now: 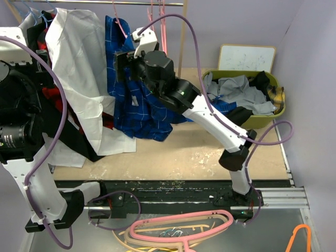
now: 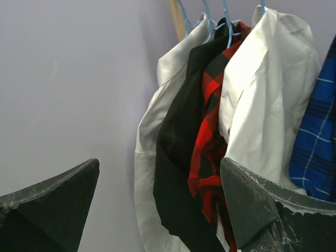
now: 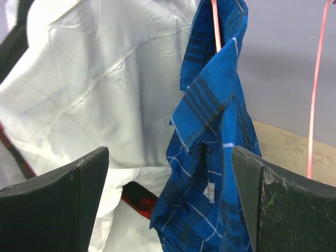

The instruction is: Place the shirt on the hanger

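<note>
Jaws of the right gripper (image 3: 170,152) stand wide apart, with nothing between the pads. Straight ahead of the gap, a little toward the right finger, hangs the shirt (image 3: 210,157). It is blue check, bunched and folded on itself, long axis top to bottom. Cannot tell whether cloth touches either finger. At its top the hanger (image 3: 216,26) shows as a thin pink line running down into the collar folds; the rest is hidden by cloth. A white garment (image 3: 105,79) hangs just left of the shirt, against it. To the right, apart, another pink strand (image 3: 316,89) hangs free.

Left gripper (image 2: 160,163) is likewise released and empty, facing a row of hung clothes (image 2: 178,147). Only the shirt's edge shows at the far right of its view. Right arm is plainly nearer.

Judgement: shirt looks caught by the collar only, shoulders not spread. Next move likely goes straight forward to pinch the fabric, then tugs it to settle.
</note>
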### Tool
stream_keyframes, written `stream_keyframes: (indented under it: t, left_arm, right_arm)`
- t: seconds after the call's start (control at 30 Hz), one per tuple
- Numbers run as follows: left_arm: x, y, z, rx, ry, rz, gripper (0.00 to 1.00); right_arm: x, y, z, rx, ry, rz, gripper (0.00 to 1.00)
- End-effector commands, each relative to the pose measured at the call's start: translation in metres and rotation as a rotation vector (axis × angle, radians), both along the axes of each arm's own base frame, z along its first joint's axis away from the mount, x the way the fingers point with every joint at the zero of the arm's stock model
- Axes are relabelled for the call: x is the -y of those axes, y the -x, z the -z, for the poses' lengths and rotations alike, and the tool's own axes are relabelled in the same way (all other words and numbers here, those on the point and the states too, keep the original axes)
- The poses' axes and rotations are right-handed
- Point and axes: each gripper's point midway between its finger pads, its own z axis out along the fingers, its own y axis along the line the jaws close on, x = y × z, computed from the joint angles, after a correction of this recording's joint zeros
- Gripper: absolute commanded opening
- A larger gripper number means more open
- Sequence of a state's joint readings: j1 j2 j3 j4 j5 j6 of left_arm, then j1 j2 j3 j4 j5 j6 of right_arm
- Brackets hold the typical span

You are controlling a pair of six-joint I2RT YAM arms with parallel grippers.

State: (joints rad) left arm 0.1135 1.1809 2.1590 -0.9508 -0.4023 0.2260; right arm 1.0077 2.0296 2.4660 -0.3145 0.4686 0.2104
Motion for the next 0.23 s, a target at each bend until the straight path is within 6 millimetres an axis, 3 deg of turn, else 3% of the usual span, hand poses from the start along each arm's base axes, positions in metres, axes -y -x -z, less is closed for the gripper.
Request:
stream_keyframes:
  t: [0.0, 0.13, 0.2]
  left_arm:
    - [0.014, 0.0, -0.007, 0.013, -0.002, 0.093, 1.0]
    - [0.018, -0.001, 0.001, -0.026, -0.015, 0.131, 1.0]
    - [-0.002, 0.001, -0.009, 0.056, 0.025, 0.001, 1.0]
  right_arm:
    - [0.033, 0.037, -0.085, 0.125, -0.193, -0.077, 1.0]
    - [0.047, 0.058, -0.096, 0.143, -0.22, -0.137, 1.0]
    - [0.057, 0.067, -0.091, 0.146, -0.205, -0.151, 1.0]
